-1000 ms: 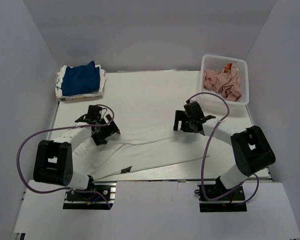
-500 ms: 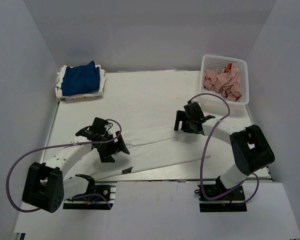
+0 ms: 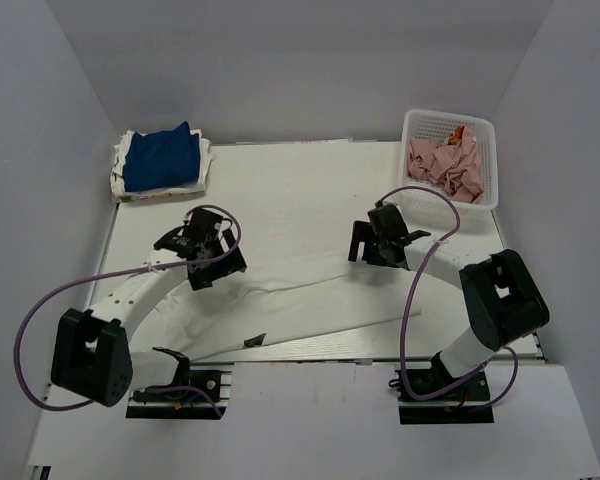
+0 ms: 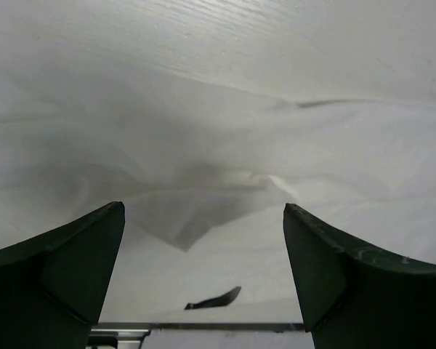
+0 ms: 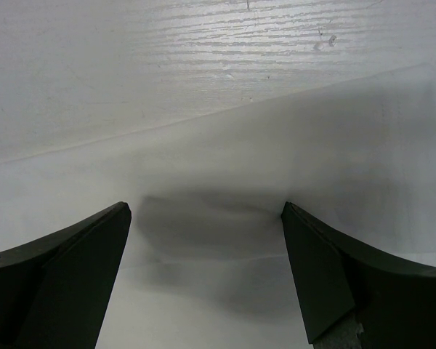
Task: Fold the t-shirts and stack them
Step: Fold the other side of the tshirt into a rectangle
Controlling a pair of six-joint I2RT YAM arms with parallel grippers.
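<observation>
- Pale, plain walls (image 3: 310, 70) close in a white counter (image 3: 300, 190) on three sides
- One large white t-shirt (image 3: 300, 300) lies spread, not folded, across the near half of the counter, running from in front of the left arm (image 3: 130, 295) towards the right arm (image 3: 450, 270), its far edge slanting and its cloth rumpled
- Its small dark neck label (image 3: 253, 341) sits close to the near edge of the counter; the left wrist view shows the same label (image 4: 214, 298) low between the fingers
- Left jaws are spread wide with nothing held between them, above the left part of the shirt; both dark fingers (image 4: 58, 276) frame a raised crease in the white cloth (image 4: 218, 131); whether the tips touch the cloth cannot be told
- Right jaws are likewise wide apart and hold nothing, poised over the far edge of the shirt on its right part; in the right wrist view the fingers (image 5: 363, 276) flank smooth cloth (image 5: 225, 167), with bare counter (image 5: 203, 58) beyond it
- Folded blue t-shirt (image 3: 160, 160) rests on a pile of white folded cloth (image 3: 119, 170) at the far left corner, well apart from the spread shirt
- White mesh basket (image 3: 448, 114) stands at the far right corner with crumpled pink cloth (image 3: 448, 165) inside
</observation>
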